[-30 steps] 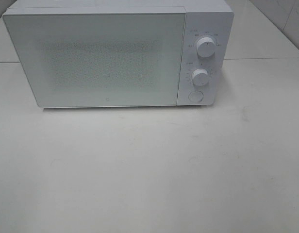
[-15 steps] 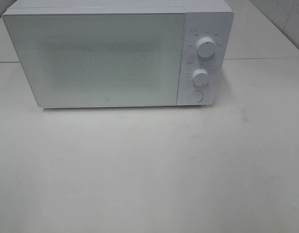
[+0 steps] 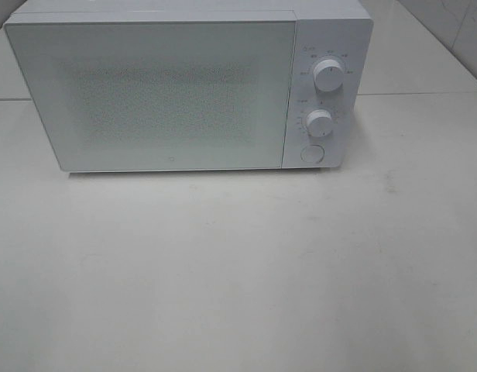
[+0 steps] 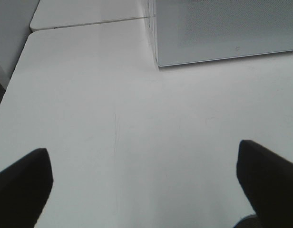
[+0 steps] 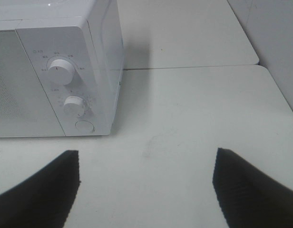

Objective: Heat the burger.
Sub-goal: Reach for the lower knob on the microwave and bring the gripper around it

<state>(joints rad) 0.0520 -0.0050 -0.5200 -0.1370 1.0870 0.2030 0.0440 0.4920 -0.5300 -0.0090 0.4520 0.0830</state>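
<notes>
The burger is out of view in every frame. A white microwave stands at the back of the white table with its frosted door closed. Two round knobs and a round button sit on its right panel. Neither arm shows in the high view. My left gripper is open over bare table, in front of the microwave's left corner. My right gripper is also open with nothing between its fingers, over the table in front of and to the right of the control panel.
A seam splits the table behind the microwave into a rear section. A grey wall rises at the far right, and the table's left edge drops off beside the left gripper.
</notes>
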